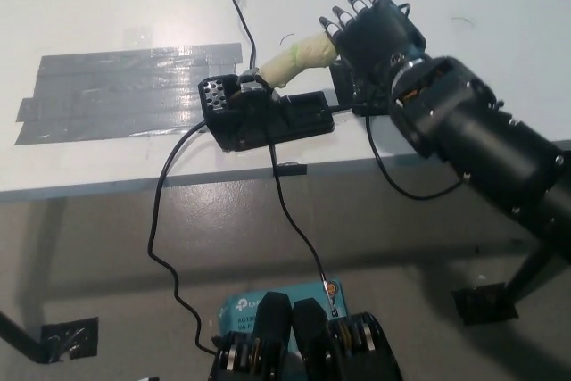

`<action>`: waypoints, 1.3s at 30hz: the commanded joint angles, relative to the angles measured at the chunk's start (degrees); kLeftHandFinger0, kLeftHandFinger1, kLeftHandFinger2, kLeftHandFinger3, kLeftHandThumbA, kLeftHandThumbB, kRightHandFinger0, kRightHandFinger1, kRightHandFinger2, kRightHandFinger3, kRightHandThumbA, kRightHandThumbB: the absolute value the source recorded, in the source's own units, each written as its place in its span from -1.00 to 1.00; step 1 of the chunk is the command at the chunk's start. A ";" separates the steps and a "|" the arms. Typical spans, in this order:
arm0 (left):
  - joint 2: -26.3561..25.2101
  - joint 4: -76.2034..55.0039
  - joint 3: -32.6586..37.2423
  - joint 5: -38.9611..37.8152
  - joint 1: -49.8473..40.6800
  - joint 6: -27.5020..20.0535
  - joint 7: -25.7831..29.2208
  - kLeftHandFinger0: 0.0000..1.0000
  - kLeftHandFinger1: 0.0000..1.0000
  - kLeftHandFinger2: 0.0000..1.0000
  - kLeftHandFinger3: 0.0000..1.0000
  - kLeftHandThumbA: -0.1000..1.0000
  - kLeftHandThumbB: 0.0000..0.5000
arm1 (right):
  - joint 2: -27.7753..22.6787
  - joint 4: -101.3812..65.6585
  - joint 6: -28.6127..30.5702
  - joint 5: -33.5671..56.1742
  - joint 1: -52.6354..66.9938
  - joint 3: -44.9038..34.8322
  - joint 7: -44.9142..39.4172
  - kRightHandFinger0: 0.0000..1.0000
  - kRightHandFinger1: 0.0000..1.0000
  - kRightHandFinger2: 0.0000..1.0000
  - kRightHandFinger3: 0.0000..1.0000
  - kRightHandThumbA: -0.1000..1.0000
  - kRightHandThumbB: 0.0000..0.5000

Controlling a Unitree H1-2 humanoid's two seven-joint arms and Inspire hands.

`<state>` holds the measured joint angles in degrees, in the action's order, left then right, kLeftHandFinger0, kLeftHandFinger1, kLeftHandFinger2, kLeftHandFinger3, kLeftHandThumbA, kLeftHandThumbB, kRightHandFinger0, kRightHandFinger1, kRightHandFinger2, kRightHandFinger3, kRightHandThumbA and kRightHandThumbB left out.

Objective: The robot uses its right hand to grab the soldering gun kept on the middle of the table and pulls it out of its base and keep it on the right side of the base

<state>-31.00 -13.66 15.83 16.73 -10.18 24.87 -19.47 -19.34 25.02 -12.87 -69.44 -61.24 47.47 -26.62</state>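
Progress is slight so far: the soldering gun with its pale cream taped handle (pixel 299 55) sits in its black plastic base (pixel 268 115) near the front edge of the white worktop (pixel 107 6), its tip end down in the holder beside the perforated block and its handle slanting up and to the right. My black right hand (pixel 373 33) is at the far end of that handle, fingers (pixel 350 9) pointing away from me and held close to one another; they seem to lie against or just over the handle's end, but I cannot tell from this angle whether they have closed round it, so I would not call it a grip yet. My white left hand is out of view. A broad patch of grey tape (pixel 125 86) lies on the worktop well to the left of the base, and thin black cables (pixel 165 194) run from the base over the front edge and hang down. As I judge it, the reach is done; securing the handle, drawing the gun out of its base and laying it on the worktop to the right of the base are all left to do.
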 commanded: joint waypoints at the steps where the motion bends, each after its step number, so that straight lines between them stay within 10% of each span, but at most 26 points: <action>1: -0.70 -1.36 0.40 0.60 0.10 -0.10 -1.37 0.41 0.59 0.86 1.00 0.23 -0.44 | -0.16 1.52 -1.79 -2.73 3.18 -0.21 0.21 1.00 1.00 1.00 1.00 -0.09 1.00; 11: -0.74 -0.97 0.72 0.70 0.39 -0.20 -1.21 0.42 0.62 0.90 1.00 0.24 -0.45 | 0.75 4.87 -2.43 -5.10 4.36 -1.53 9.88 1.00 1.00 1.00 1.00 -0.13 1.00; 12: -0.59 -1.09 0.83 0.67 0.60 -0.10 -1.29 0.39 0.58 0.86 1.00 0.24 -0.45 | 1.07 4.60 -3.30 -2.91 5.25 -4.76 15.45 0.93 1.00 1.00 1.00 -0.48 0.84; 13: -0.77 -1.02 1.19 0.91 0.83 -0.31 -1.50 0.40 0.59 0.87 1.00 0.25 -0.49 | 1.38 4.99 -3.12 -1.93 5.66 -6.50 19.05 0.31 0.47 0.48 1.00 -0.59 0.68; 14: -0.66 -1.29 1.31 0.99 0.88 0.15 -1.52 0.41 0.60 0.88 1.00 0.24 -0.49 | 1.16 4.97 -2.70 -2.01 5.89 -7.21 20.54 -0.20 -0.09 0.05 1.00 -0.92 0.08; 15: -0.76 -1.42 1.49 1.14 0.99 0.85 -1.74 0.48 0.67 0.95 1.00 0.26 -0.49 | 1.51 6.94 -1.79 -1.60 5.65 -8.23 25.97 -0.97 -0.95 -0.65 1.00 -1.00 -0.11; 20: -1.00 -1.27 1.81 1.24 1.06 -0.36 -1.38 0.44 0.63 0.90 1.00 0.27 -0.52 | 1.81 8.81 0.62 -0.25 5.31 -10.26 32.47 -1.00 -1.00 -0.80 0.92 -1.00 -0.23; 22: -0.97 -1.12 1.74 1.06 1.10 0.03 -1.37 0.43 0.61 0.89 1.00 0.28 -0.48 | 1.64 10.64 1.69 -1.45 4.56 -9.22 34.82 -1.00 -0.98 -0.48 -0.31 -0.90 -0.06; 25: -0.90 -1.00 1.71 0.65 1.45 0.04 -1.43 0.43 0.61 0.89 1.00 0.25 -0.49 | 1.60 11.81 2.74 -1.20 4.42 -9.54 38.20 -1.00 -0.86 -0.07 -0.90 -0.94 -0.16; 27: -0.79 -0.96 1.81 0.55 1.44 0.34 -1.47 0.41 0.60 0.87 1.00 0.23 -0.49 | 1.53 13.72 5.65 0.14 4.60 -9.97 43.15 -1.00 -0.72 0.08 -0.35 -0.96 -0.04; 30: -0.86 -0.55 1.99 0.63 1.37 -0.55 -1.31 0.39 0.59 0.85 1.00 0.22 -0.51 | 1.34 13.43 6.17 0.43 4.93 -9.96 43.31 -1.00 -0.80 -0.10 -0.22 -0.99 -0.13; 39: -1.23 -1.11 1.32 0.18 1.36 0.81 -1.63 0.39 0.58 0.85 1.00 0.22 -0.43 | 0.18 14.68 8.54 1.28 4.48 -10.91 47.60 -1.00 -1.00 -0.73 -0.46 -1.00 -0.09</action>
<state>-30.99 -13.64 17.95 16.99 -9.06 25.00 -19.48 -16.25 39.00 -6.33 -70.07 -55.13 38.67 14.97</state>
